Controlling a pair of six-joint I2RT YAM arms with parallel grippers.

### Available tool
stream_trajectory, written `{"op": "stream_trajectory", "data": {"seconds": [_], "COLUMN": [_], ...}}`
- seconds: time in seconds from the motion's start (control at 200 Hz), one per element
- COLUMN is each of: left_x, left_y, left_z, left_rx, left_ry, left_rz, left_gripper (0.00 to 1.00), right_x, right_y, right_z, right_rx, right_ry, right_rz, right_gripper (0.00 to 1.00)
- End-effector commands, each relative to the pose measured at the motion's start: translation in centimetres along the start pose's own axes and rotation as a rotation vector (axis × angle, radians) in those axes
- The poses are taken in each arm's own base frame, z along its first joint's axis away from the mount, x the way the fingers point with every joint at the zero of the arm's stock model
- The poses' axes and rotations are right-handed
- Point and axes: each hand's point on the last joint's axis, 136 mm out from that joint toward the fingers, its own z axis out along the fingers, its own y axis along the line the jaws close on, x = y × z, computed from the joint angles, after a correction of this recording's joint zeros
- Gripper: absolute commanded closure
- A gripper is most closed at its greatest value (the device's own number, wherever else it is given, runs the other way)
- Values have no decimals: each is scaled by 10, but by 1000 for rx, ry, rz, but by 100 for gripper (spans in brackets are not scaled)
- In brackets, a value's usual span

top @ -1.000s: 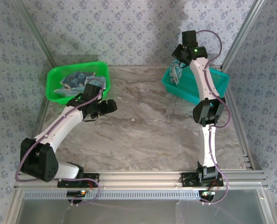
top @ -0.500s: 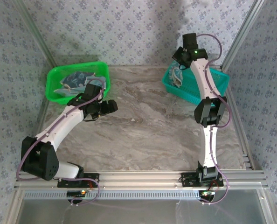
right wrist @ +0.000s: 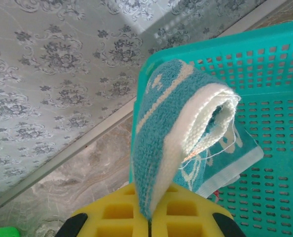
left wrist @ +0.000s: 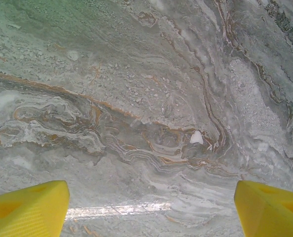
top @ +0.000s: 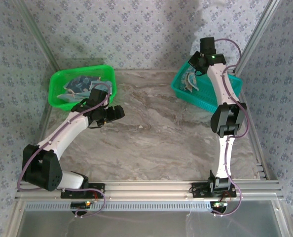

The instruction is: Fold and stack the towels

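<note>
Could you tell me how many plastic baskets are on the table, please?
2: the green basket at the rear left and the teal basket at the rear right.

**Bright, even light, hardly a hard shadow**

Light falls soft and even from above. My left wrist view shows a pale streak of glare on the marble table [left wrist: 136, 98] between the blurred yellow fingertips [left wrist: 28, 207] of my left gripper [left wrist: 151, 212]. A green cast tints its top left corner. At my right wrist the towel [right wrist: 161, 148] shows a sharp weave, and the wall [right wrist: 62, 74] behind carries a brighter patch. Overhead, my arms [top: 67, 131] throw only faint shadows.
</note>
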Motion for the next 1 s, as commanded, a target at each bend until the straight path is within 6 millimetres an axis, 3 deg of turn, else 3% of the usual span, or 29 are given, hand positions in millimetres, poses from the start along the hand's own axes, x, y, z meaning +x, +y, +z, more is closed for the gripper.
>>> {"op": "stream_trajectory", "data": {"seconds": [0.0,0.19,0.55,0.745,0.999], "left_x": [1,2,3,2,4], "left_y": [-2,-2,-5,-6,-5], "left_z": [-2,-1,7,10,8], "left_rx": [20,22,44,51,43], "left_ry": [2,4,19,24,26], "left_rz": [-11,-6,-12,-15,-9], "left_gripper": [14,14,14,13,14], "right_x": [-15,-15,-45,-44,-30], "right_y": [19,37,2,0,23], "right_z": [-26,-48,-83,-77,-45], "right_rx": [-51,-53,74,91,33], "right_ry": [-59,-99,-171,-173,-126], "right_rz": [21,3,5,-17,-35], "right_gripper": [100,100,100,100,100]}}
